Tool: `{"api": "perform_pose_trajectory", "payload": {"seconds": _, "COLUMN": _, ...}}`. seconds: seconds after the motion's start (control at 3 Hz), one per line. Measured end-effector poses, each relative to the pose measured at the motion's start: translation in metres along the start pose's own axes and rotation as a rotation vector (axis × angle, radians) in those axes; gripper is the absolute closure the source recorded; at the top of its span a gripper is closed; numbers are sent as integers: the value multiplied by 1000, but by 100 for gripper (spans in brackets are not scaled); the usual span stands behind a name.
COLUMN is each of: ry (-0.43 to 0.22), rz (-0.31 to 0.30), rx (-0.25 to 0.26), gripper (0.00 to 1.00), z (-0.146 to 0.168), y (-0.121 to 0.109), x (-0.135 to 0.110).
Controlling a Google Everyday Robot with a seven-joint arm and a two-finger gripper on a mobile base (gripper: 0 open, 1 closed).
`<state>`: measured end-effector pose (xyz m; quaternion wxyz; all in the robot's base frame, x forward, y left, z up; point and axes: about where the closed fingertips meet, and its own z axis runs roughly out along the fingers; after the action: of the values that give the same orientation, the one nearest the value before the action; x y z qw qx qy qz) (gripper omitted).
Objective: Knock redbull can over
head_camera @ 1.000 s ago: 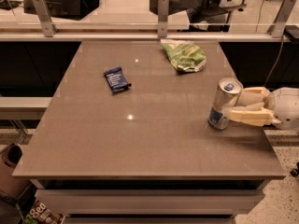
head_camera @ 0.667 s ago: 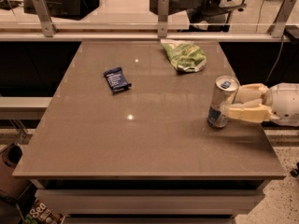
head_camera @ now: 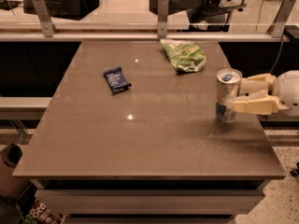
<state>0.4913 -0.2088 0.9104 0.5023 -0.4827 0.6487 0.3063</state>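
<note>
The redbull can (head_camera: pixel 227 97), slim and silver with blue panels and a blue tab on top, is held upright just off the table, near the table's right edge. My gripper (head_camera: pixel 237 96) reaches in from the right at the can's mid-height. Its cream fingers (head_camera: pixel 256 106) are closed on the can, one in front of the can's right side and one behind it. The near fingertip overlaps the can's right side.
A small dark blue snack bar wrapper (head_camera: pixel 117 80) lies left of centre. A green chip bag (head_camera: pixel 184 56) lies at the back, beyond the can. The brown table (head_camera: pixel 140 139) ends just right of the can. A rail with metal posts (head_camera: pixel 162 13) runs behind.
The can leaned with its top to the right; now it is held upright, a little higher. The gripper has risen a little.
</note>
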Motion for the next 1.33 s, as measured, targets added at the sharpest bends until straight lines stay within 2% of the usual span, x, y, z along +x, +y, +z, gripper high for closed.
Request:
{"api": "perform_pose_trajectory", "payload": {"seconds": 0.67, "ry": 222, "rz": 20, "rx": 103, "gripper": 100, "z": -18, "y": 1, "x": -7}}
{"api": "perform_pose_trajectory", "payload": {"seconds": 1.33, "ry": 470, "rz": 37, "rx": 160, "gripper": 100, "z": -20, "y": -4, "x": -3}}
